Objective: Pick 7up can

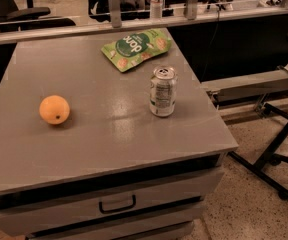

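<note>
The 7up can [162, 91] stands upright on the grey cabinet top [109, 134], right of centre. It has a silver top with a pull tab and a pale silvery-green side with fine printed text. The gripper is not in view in the camera view, and no part of the arm shows.
A flat green snack pouch [136, 48] lies behind the can near the far edge. An orange [54, 109] sits at the left. A drawer with a handle [117, 204] is below the front edge. A black stand's legs [276, 159] are on the floor to the right.
</note>
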`<action>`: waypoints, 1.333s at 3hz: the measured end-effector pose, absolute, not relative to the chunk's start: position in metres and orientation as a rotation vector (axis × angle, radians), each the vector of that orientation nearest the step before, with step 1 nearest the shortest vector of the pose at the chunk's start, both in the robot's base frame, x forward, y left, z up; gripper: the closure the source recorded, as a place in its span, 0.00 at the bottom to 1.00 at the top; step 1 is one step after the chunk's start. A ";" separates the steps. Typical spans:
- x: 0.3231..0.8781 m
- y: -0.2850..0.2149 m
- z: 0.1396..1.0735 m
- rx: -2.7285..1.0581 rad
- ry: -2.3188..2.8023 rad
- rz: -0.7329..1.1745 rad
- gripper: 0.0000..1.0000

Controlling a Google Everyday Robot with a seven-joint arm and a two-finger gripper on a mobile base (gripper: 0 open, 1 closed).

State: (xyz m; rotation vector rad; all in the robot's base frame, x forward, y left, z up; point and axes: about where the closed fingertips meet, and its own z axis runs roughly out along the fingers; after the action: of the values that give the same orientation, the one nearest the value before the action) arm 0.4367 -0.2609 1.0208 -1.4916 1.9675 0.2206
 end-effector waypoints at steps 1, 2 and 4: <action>0.444 -0.257 1.012 -1.432 1.973 0.252 0.00; 0.458 -0.240 0.991 -1.339 1.968 0.349 0.00; 0.489 -0.204 0.973 -1.151 1.819 0.466 0.00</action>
State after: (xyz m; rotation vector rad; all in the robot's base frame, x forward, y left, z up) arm 0.4890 -0.2044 0.9733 -1.1514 1.8188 0.4657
